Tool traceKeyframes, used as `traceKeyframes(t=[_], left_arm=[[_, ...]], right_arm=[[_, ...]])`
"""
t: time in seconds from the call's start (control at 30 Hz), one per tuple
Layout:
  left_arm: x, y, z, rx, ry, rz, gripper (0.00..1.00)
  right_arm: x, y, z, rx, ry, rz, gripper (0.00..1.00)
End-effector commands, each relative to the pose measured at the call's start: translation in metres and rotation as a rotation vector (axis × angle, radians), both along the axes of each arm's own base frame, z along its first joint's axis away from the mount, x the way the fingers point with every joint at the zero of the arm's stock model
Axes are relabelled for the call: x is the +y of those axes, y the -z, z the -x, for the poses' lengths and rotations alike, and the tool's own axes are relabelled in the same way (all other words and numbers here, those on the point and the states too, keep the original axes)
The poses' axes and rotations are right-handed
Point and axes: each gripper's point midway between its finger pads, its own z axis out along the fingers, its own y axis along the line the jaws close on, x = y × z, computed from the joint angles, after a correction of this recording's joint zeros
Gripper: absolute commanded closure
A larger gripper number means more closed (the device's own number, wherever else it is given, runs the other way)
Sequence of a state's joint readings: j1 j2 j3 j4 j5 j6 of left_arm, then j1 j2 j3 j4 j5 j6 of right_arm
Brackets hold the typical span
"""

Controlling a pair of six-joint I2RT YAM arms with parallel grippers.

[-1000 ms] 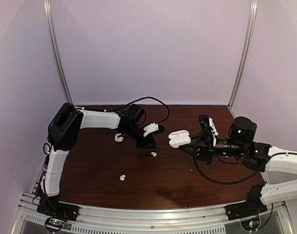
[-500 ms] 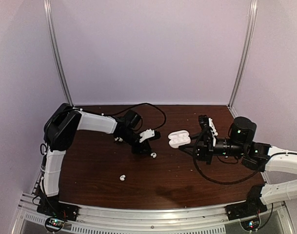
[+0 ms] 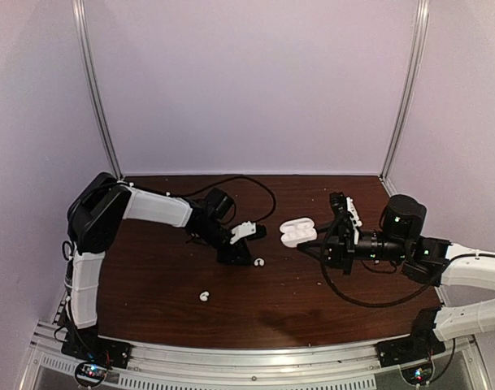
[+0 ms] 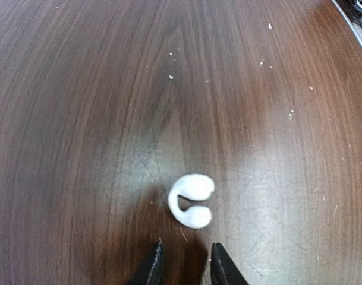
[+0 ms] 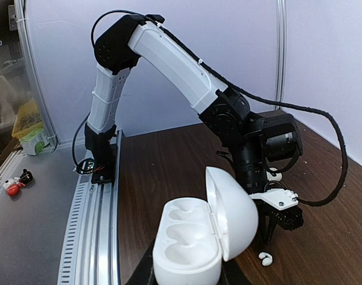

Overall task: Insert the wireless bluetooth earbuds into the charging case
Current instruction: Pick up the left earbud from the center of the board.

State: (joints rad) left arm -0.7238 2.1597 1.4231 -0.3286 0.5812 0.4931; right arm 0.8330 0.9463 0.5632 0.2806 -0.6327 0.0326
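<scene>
**Open case gripped on the right, one earbud at the left fingertips**

Each earbud was a tiny piece of glossy white plastic, a rounded head curling into a short stem. The nearest earbud (image 4: 191, 200) looked like a small letter C lying flat on the dark wood tabletop (image 3: 296, 301). Two could be counted from above. The nearest earbud lay just right of the left end effector (image 4: 186, 270). A second earbud (image 3: 204, 296) lay alone nearer the front edge, well apart from both arms. Whether any more lay hidden behind the left arm could not be told.

The left end effector stood low over the tabletop. Its two black fingertips (image 4: 151, 270) were parted by a narrow gap with nothing between them. The nearest earbud lay just beyond the tips, apart from both.

One charging case (image 5: 189, 240) was in view, a smooth white pebble shape far larger than either earbud. Its domed lid was swung open on the hinge. The lower half showed several moulded wells, all plain white inside. The right end effector (image 3: 314, 241) was closed tight on this lower half, gripping it from beneath. It held the case near the middle of the tabletop, to the right of the left end effector and apart from it. From the right wrist, the nearest earbud showed on the wood beyond the case, just under the left end effector.
</scene>
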Motion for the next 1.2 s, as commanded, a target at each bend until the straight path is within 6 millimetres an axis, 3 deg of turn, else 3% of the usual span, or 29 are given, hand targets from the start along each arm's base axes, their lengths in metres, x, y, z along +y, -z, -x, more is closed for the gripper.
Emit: traceKeyframes(t=[0.0, 0.3, 0.57, 1.17], left_arm=[[-0.002, -0.036, -0.003, -0.014, 0.038, 0.120, 0.69], [-0.019, -0.050, -0.025, -0.010, 0.025, 0.215, 0.70], [-0.025, -0.037, -0.032, 0.016, 0.001, 0.205, 0.70], [-0.033, -0.002, -0.009, 0.043, 0.021, 0.126, 0.69]], right_arm=[[-0.001, -0.002, 0.001, 0.000, -0.006, -0.007, 1.00], [0.000, -0.004, 0.000, -0.002, -0.010, -0.008, 1.00], [0.000, -0.003, -0.001, 0.000, -0.004, -0.006, 1.00], [0.002, -0.002, -0.002, 0.002, -0.006, 0.001, 1.00]])
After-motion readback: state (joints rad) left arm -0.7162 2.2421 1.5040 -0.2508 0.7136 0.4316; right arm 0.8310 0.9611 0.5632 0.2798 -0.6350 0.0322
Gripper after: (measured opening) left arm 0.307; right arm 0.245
